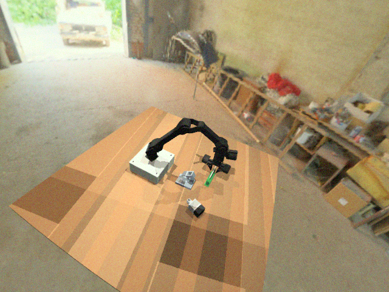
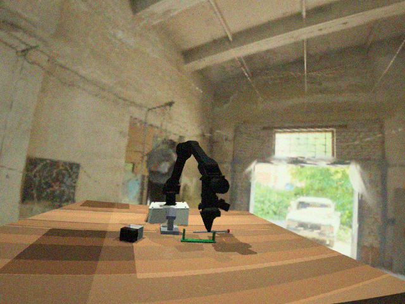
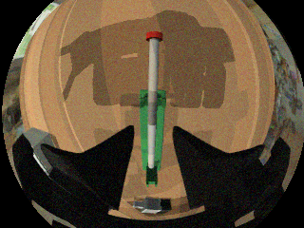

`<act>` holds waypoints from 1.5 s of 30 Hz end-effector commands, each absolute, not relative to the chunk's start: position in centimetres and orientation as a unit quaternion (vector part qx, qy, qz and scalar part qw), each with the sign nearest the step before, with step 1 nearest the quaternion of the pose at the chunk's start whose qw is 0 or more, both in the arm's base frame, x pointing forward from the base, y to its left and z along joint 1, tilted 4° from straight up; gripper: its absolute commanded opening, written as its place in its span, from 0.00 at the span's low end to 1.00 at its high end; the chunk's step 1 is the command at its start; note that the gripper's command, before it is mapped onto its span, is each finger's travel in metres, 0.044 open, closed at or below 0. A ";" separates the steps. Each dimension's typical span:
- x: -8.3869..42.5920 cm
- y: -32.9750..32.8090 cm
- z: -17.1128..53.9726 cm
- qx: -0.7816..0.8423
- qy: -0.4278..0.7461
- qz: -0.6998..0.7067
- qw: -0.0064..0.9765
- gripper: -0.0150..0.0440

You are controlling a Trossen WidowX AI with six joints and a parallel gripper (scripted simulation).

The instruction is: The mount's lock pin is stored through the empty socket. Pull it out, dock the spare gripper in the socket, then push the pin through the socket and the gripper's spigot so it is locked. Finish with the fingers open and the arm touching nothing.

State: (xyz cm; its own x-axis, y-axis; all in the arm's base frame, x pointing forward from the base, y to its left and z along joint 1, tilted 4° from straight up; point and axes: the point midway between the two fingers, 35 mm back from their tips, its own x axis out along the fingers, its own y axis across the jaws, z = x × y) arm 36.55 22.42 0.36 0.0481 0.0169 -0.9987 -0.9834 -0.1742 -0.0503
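Tool (image 1: pixel 216 167) (image 2: pixel 209 230) (image 3: pixel 154 129) of mine points down over the lock pin (image 1: pixel 212 172) (image 2: pixel 220 231) (image 3: pixel 153 71), its fingers parted on either side of the shaft and grasping nothing. The red-headed pin lies level across a green cradle (image 1: pixel 207 184) (image 2: pixel 198 240) (image 3: pixel 161 114), well out of the socket mount (image 1: pixel 185 182) (image 2: pixel 169 230), its head jutting past one upright. My wrist view shows the shaft running lengthwise between my fingertips, with bare gaps at both sides. The mount stands on the tabletop (image 1: pixel 125 216) (image 2: pixel 183 271) (image 3: pixel 81 71) between the cradle and my white base box (image 1: pixel 143 171) (image 2: pixel 182 216). The spare gripper (image 1: pixel 195 207) (image 2: pixel 131 232), a pale block with a black end, lies undocked on the tabletop near the mount, its spigot turned toward my base side in the top view.
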 end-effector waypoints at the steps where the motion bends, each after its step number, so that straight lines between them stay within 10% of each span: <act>1: 36.6 22.3 -0.3 -0.554 0.438 0.533 0.467 0.56; 16: 36.6 22.2 -2.3 -0.554 0.438 0.533 0.467 0.56; 25: 36.6 22.2 -2.3 -0.554 0.438 0.533 0.467 0.26; 45: 36.0 22.2 -0.4 -0.549 0.445 0.536 0.462 0.25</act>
